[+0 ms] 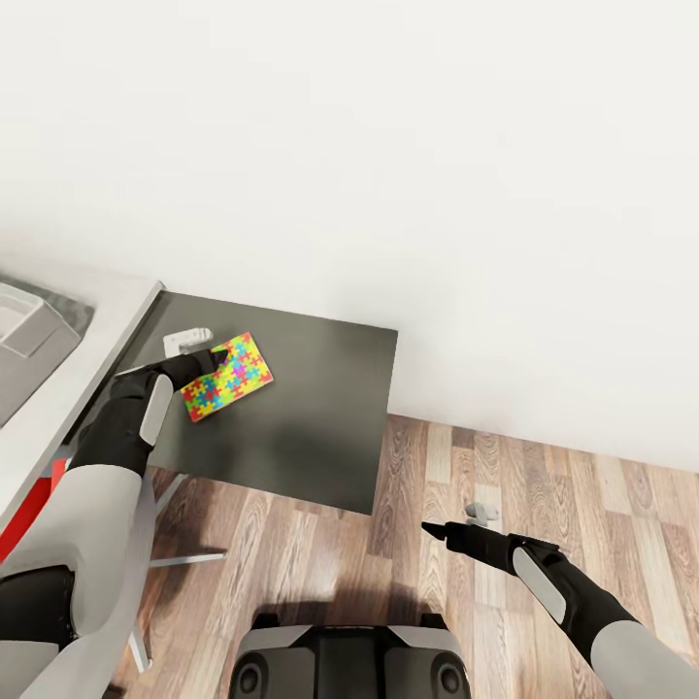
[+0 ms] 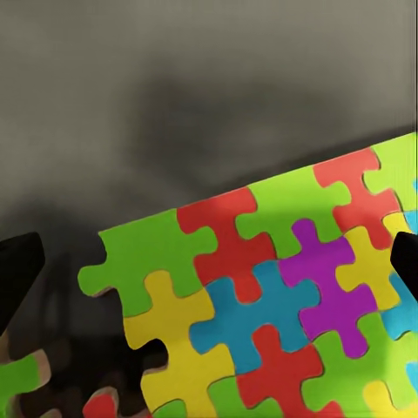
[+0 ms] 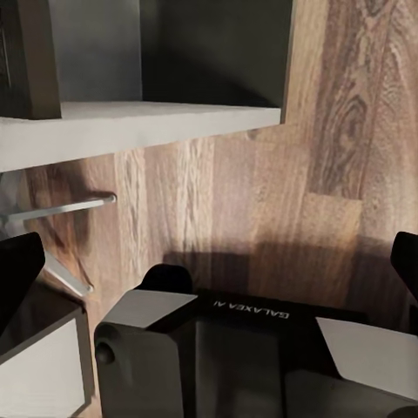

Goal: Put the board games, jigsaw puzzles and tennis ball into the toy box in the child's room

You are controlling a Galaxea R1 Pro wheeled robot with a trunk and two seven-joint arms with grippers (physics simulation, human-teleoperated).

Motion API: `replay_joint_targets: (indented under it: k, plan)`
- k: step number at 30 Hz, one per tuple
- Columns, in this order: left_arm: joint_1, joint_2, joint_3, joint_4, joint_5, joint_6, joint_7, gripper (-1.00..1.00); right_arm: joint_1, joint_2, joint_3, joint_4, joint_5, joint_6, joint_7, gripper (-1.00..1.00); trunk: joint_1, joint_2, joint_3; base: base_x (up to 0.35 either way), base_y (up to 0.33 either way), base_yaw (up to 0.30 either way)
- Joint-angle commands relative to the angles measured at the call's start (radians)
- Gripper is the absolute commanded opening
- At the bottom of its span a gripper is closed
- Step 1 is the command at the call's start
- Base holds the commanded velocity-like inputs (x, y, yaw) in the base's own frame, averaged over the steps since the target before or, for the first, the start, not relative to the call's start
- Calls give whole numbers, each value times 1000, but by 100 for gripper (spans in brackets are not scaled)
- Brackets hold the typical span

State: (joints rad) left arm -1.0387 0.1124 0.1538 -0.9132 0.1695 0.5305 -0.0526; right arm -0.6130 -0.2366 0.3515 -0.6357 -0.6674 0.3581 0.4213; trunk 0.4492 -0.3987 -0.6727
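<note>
Low dark grey cabinet top (image 1: 311,427) against the white wall, multicoloured jagged-edged jigsaw puzzle panel (image 1: 229,378) lying flat near its far left corner, small white object (image 1: 186,338) just beside it, wood plank floor (image 1: 582,505) alongside

One jigsaw puzzle (image 1: 227,377) lies on one dark cabinet top (image 1: 320,408), beside one small white object (image 1: 186,339). One pale desk (image 1: 68,379) carries one grey toy box (image 1: 34,340). Two robot arms reach forward, and one small grey object (image 1: 482,512) sits on the wood floor (image 1: 427,573).
</note>
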Motion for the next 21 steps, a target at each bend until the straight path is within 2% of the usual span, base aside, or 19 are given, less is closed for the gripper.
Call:
replay_joint_targets:
  k: [1, 12, 17, 21]
  plan:
    - [0, 0, 2, 62, 4, 6, -4, 100, -1, -1, 5, -1, -8, 4, -1, 100, 1, -1, -1, 0, 0, 0]
    - [0, -6, -6, 62, 2, -12, -2, 100, -1, -1, 6, -1, -8, 4, -1, 100, 1, -1, -1, 0, -2, 0]
    - [0, -5, -7, 62, 3, -13, -2, 100, -1, -1, 6, -1, -8, 4, -1, 100, 1, -1, -1, 0, -178, 0]
    - [0, -3, -7, 62, 4, -15, -5, 100, -1, -1, 6, -1, -8, 4, -1, 100, 1, -1, -1, 0, -47, 0]
